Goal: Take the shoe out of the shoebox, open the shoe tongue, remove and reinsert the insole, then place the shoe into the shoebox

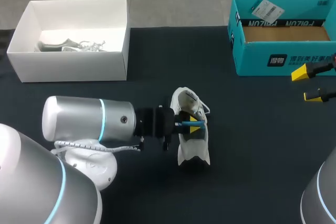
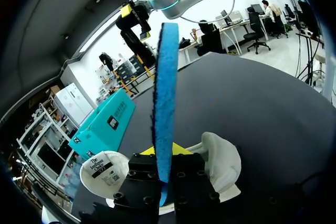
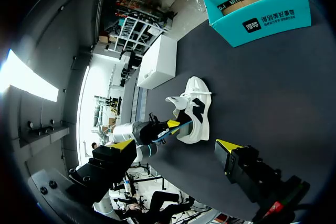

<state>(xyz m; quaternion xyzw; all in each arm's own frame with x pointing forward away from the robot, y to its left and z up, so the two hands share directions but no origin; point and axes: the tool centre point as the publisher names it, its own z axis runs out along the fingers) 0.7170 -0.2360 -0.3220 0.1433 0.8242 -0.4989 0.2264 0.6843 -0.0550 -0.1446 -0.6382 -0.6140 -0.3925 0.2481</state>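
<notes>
Shoe [image 1: 192,151] first, in the head view: white, it lies near the middle of the dark table [image 1: 252,161], well apart from both boxes. The left gripper [image 1: 193,125], coming in from the left, sits over the shoe's opening with its fingers clamped on the blue insole [image 1: 185,124]. Whether the insole's end is inside the shoe I cannot tell. The teal shoebox [image 1: 283,59] stands open at the far right. A white box [image 1: 68,66] at the far left holds another shoe [image 1: 68,44]. The right gripper [image 1: 308,84] hovers just in front of the shoebox, its yellow tips spread and holding nothing. In the left wrist view, the insole rises on edge from between the fingers, with the shoe right under the gripper and the shoebox farther off. In the right wrist view, the fingers stand wide apart. Well ahead of them lie the shoe and the left gripper with the insole (only a thin blue strip here), and both boxes sit beyond.
</notes>
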